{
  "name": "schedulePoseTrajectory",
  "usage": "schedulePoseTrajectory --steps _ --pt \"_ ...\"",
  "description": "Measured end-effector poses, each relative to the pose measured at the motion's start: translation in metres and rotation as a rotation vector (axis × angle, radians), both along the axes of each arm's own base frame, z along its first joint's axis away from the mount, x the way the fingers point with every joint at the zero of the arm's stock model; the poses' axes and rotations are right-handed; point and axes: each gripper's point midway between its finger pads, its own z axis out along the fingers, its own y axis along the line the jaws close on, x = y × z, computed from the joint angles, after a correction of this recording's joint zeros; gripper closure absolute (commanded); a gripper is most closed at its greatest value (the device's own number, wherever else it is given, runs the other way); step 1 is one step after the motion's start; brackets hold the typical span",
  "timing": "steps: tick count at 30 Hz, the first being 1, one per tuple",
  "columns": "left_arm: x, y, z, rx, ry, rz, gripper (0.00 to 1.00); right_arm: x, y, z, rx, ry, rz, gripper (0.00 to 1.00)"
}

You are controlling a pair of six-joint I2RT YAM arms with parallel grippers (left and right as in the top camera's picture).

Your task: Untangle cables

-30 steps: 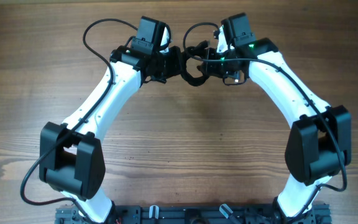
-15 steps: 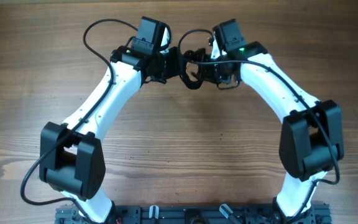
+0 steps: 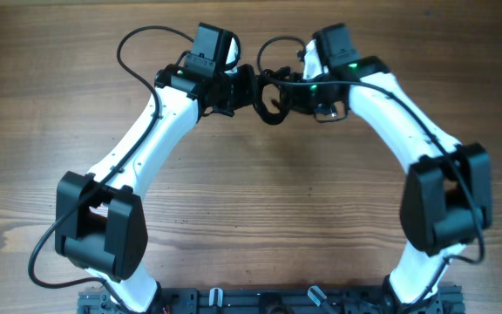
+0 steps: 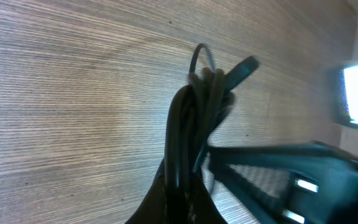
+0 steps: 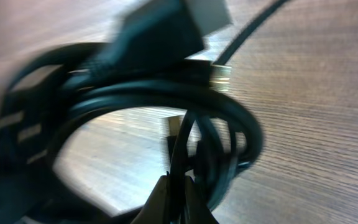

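A tangled bundle of thin black cables [image 3: 270, 94] hangs between my two grippers at the far middle of the wooden table. My left gripper [image 3: 247, 90] is shut on the bundle's left side; in the left wrist view the cables [image 4: 194, 118] run up from the jaws [image 4: 180, 208], with a plug end at the top. My right gripper [image 3: 290, 92] is shut on the right side; in the right wrist view its jaws [image 5: 180, 193] pinch a strand of the looped cables [image 5: 166, 99], which fill the view, blurred.
The wooden table [image 3: 260, 192] stretches toward the front between the two white arms. Thicker black robot wires loop behind each wrist at the back. The arm bases stand at the front edge.
My right gripper moved left toward the left gripper, then back a little to the right, and closed on the cables. The left arm has not moved.
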Motion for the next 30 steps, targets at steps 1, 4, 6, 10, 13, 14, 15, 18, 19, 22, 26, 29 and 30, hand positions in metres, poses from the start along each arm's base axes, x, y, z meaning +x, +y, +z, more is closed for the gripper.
schedulePoseTrajectory --steps 1,4,6,10,13,14,15,18,19,22,26,29,30 --pt "0.0 -0.001 0.001 -0.005 -0.001 0.0 0.96 -0.001 -0.002 0.012 0.019 -0.024 0.01 0.96" --pt "0.001 -0.002 0.003 -0.014 -0.007 0.001 0.96 -0.013 -0.001 0.061 0.089 -0.111 0.06 0.96" --pt "0.002 -0.003 0.005 -0.017 -0.011 0.002 0.96 -0.023 0.004 0.097 0.139 -0.186 0.096 0.96" --pt "0.001 0.0 0.003 -0.007 -0.002 0.007 0.96 -0.045 0.006 0.153 0.219 -0.299 0.145 0.96" --pt "0.001 0.0 0.003 -0.005 -0.002 0.008 0.96 -0.058 0.007 0.179 0.256 -0.351 0.168 0.95" --pt "0.001 0.0 0.003 -0.005 -0.002 0.008 0.96 -0.061 0.006 0.185 0.258 -0.366 0.168 0.92" --pt "0.001 0.0 0.003 -0.004 -0.002 0.009 0.96 -0.064 0.003 0.19 0.251 -0.377 0.162 0.81" --pt "0.001 0.0 0.002 -0.002 -0.003 0.01 0.96 -0.067 -0.017 0.185 0.15 -0.353 0.056 0.51" --pt "0.001 0.0 0.002 -0.002 -0.003 0.01 0.96 -0.063 -0.022 0.181 0.124 -0.349 0.027 0.51" --pt "0.001 0.0 0.002 -0.002 -0.003 0.01 0.96 -0.045 -0.031 0.156 0.061 -0.298 -0.047 0.51" --pt "0.001 0.0 0.002 -0.002 -0.003 0.01 0.96 -0.019 -0.028 0.096 0.004 -0.173 -0.069 0.51" --pt "0.001 0.0 0.002 -0.002 -0.002 0.01 0.96 -0.006 -0.022 0.045 -0.015 -0.076 -0.052 0.53" --pt "0.001 0.0 0.002 -0.002 -0.003 0.01 0.96 -0.005 -0.019 0.035 -0.011 -0.057 -0.045 0.56"
